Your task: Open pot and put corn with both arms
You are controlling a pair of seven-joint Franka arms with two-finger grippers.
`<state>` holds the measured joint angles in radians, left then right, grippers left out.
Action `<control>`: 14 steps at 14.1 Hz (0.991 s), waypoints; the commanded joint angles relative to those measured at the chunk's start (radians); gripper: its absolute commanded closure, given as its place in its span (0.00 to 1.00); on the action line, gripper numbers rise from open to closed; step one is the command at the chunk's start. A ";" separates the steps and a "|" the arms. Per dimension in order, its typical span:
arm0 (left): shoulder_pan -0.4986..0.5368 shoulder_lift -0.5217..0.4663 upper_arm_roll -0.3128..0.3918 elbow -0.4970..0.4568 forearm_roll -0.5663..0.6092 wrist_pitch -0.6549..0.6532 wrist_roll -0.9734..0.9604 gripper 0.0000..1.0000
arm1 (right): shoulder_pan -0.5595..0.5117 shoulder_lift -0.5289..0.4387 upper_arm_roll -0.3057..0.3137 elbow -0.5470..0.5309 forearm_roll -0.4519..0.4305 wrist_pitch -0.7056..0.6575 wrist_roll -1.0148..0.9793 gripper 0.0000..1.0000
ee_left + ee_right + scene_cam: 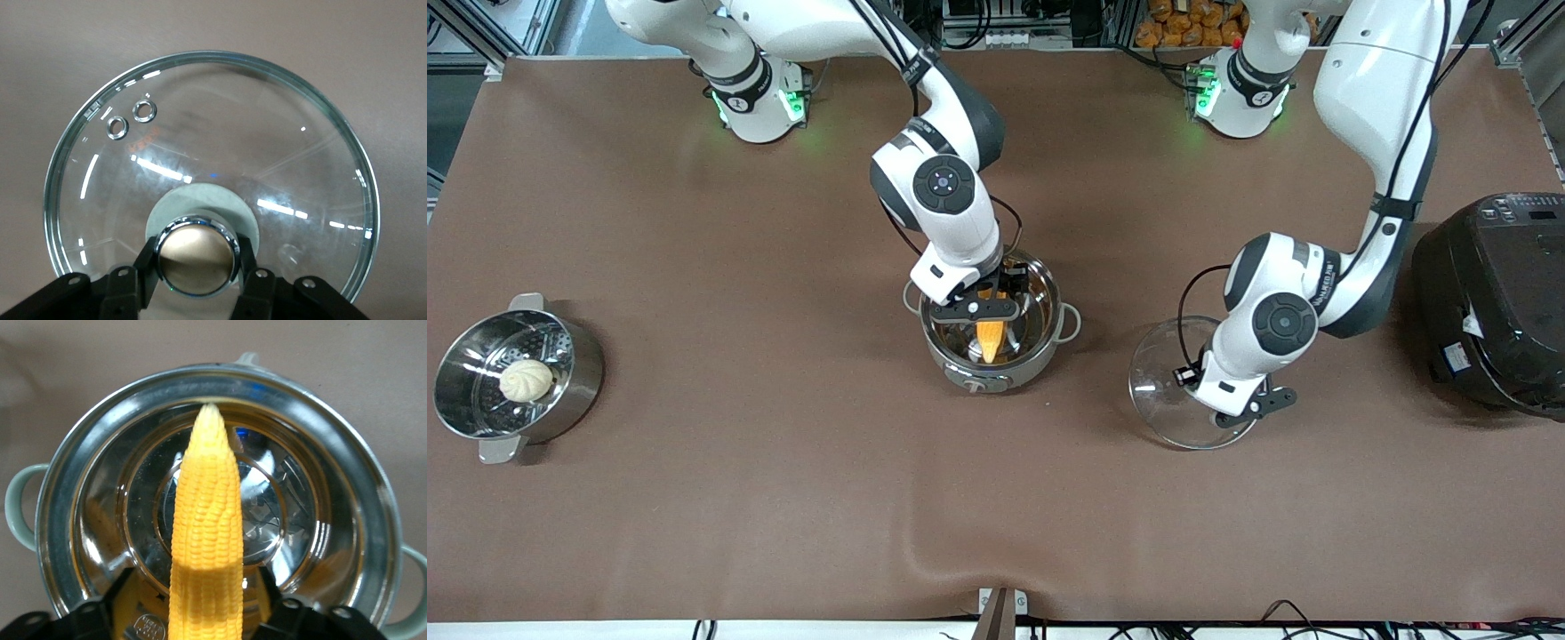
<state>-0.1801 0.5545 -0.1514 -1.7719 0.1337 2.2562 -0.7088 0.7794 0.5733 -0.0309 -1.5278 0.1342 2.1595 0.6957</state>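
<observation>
The steel pot (1042,354) stands open at the table's middle, with grey loop handles and a front knob. My right gripper (983,310) is over the pot's mouth, letting go of the yellow corn (991,340), whose tapered end points down into the pot. In the right wrist view the corn (205,520) runs from the gripper (203,608) across the pot's shiny inside (347,460). My left gripper (1240,407) is shut on the copper knob of the glass lid (1165,382), low at the table beside the pot, toward the left arm's end. In the left wrist view the fingers (148,263) clamp the knob (197,257) of the lid (220,133).
A steel steamer pot (580,378) with a white bun (526,380) in it stands at the right arm's end. A large black cooker (1494,302) stands at the left arm's end, close to the left arm's elbow. Brown cloth covers the table.
</observation>
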 commanded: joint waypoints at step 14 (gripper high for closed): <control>0.030 -0.333 0.007 -0.089 0.020 -0.084 0.101 0.00 | -0.598 -0.480 -0.034 0.005 -0.169 -0.593 -0.551 0.00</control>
<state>-0.1647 0.3588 -0.1444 -1.8296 0.1339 2.2598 -0.6726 0.2744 0.1558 -0.0730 -1.4844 0.0001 1.6110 0.2815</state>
